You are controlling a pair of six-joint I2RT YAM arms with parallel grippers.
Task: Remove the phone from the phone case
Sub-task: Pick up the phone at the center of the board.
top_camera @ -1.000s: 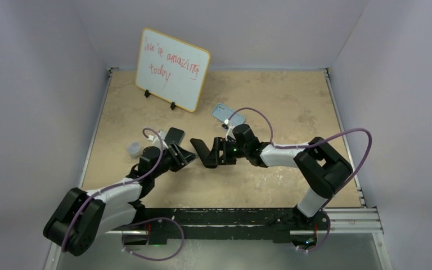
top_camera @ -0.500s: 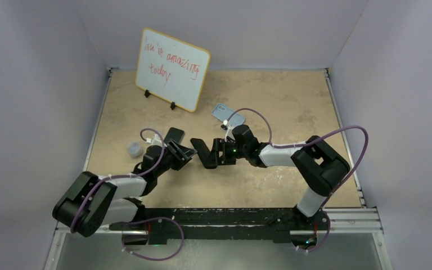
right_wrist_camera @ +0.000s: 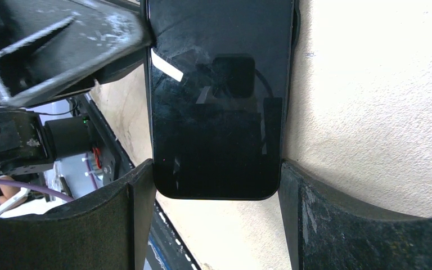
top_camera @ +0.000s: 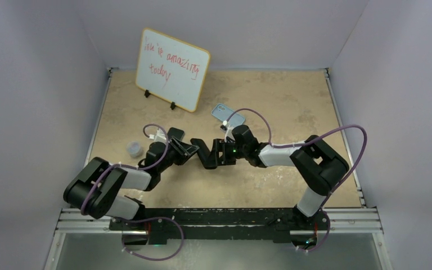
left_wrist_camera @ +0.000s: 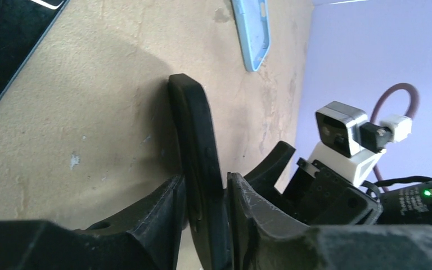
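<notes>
Now closer, left tool [left_wrist_camera: 205,194] closing on phone [left_wrist_camera: 193,129]

The tan, mottled surface [top_camera: 292,101] carries 4 things. A whiteboard [top_camera: 172,69] with red writing stands on 2 small black feet at the back left. Just right of the whiteboard, a little nearer, a light blue case [top_camera: 225,113] lies flat. In front of the whiteboard lies a dark glossy slab [top_camera: 175,134], and nearer still, below its left edge, a small pale round cup [top_camera: 134,149]
</notes>
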